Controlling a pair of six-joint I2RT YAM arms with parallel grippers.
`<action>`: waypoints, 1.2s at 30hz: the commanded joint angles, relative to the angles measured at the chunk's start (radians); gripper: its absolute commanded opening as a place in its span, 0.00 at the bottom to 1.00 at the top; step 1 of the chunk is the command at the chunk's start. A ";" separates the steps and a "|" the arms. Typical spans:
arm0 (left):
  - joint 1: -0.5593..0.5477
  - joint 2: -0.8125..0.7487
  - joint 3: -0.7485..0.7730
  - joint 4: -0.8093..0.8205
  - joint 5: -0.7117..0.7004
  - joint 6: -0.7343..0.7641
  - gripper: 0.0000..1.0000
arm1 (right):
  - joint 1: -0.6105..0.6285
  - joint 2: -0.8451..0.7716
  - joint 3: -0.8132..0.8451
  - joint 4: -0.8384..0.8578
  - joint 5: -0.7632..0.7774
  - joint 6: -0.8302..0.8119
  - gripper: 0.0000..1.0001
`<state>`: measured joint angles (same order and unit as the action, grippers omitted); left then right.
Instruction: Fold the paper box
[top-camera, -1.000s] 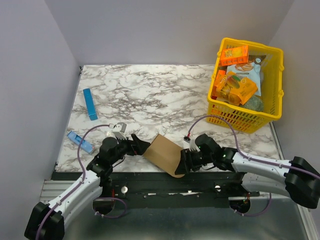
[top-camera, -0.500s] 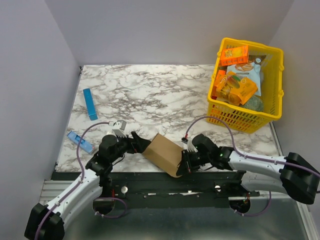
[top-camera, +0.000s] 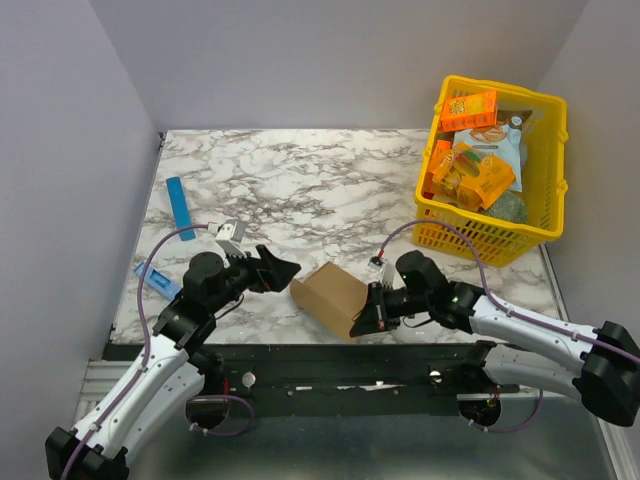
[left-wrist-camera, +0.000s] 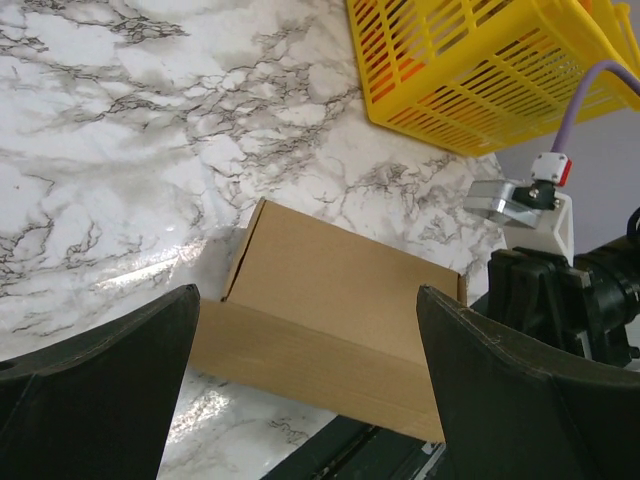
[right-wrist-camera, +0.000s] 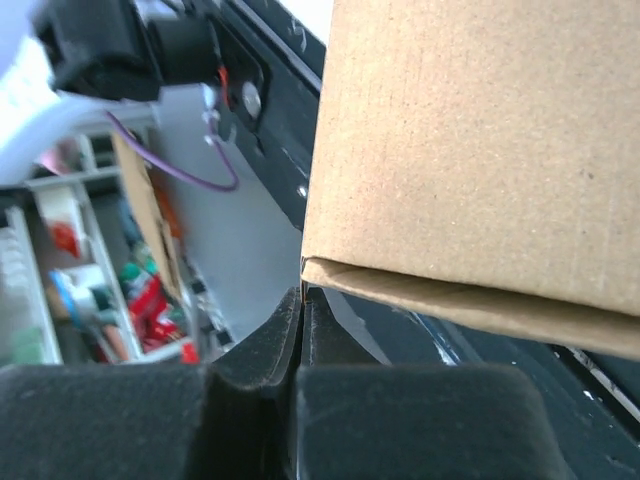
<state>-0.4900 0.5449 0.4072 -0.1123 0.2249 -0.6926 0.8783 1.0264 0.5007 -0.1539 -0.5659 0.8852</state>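
Top external view puts the plain brown cardboard paper box (top-camera: 328, 293) at the near edge of the white-and-grey marbled surface (top-camera: 300, 180), about midway between the arms, its near corner reaching the black rail (top-camera: 330, 357) below. The right fingers (right-wrist-camera: 420, 420) are pressed almost together at the near right corner, and they appear to pinch only a thin layer of card. The left fingers (left-wrist-camera: 90, 400) are spread wide just left of the paper box, not touching it. A grip that shallow could slip or crease the corner if the arm pulls. With nothing bracing the left side, the paper box could swing or slide off the near edge.
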 joint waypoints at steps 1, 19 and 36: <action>0.007 0.013 0.056 -0.092 0.047 0.036 0.99 | -0.097 -0.035 0.030 0.008 -0.136 0.041 0.04; 0.021 0.350 -0.145 0.414 0.148 -0.132 0.99 | -0.421 -0.011 -0.068 0.264 -0.445 0.196 0.01; 0.036 0.829 -0.122 0.934 0.260 -0.309 0.84 | -0.596 -0.006 -0.113 0.272 -0.554 0.169 0.00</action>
<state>-0.4580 1.3136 0.2726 0.6548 0.4339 -0.9077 0.3267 1.0157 0.4011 0.0902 -1.1206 1.0462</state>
